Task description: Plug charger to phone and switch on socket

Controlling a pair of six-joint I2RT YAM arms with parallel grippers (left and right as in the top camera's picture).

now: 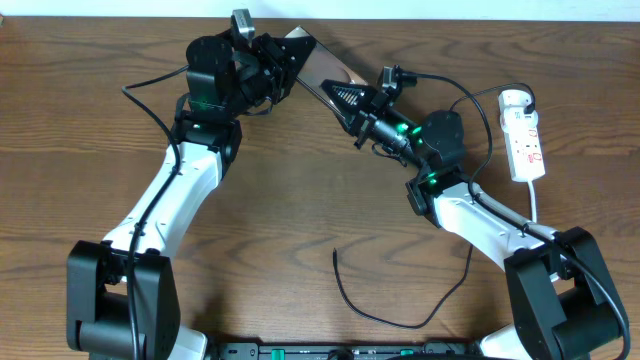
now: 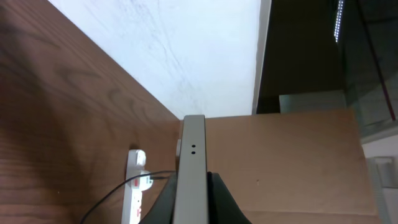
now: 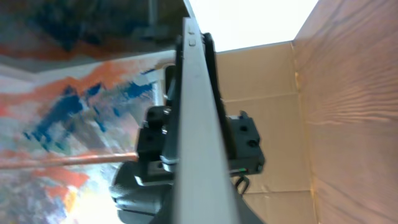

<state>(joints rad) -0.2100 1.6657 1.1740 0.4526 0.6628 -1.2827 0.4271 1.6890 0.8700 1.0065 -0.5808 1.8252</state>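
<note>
The phone [image 1: 322, 68] was held flat between the 2 arms at the far side of the counter [image 1: 300, 200], apparently lifted. The left fingers [image 2: 224, 204] were clamped on 1 end of it. The right fingers [image 1: 347, 98] were at the other end, but gripped or let go couldn't be told. The charger [image 1: 372, 312] was left loose near the front, well apart from the phone, and the socket [image 1: 526, 140] sat off right. Probably the phone-steadying step. Next, 1 arm would need freeing to fetch the plug tip [image 1: 333, 252].
</note>
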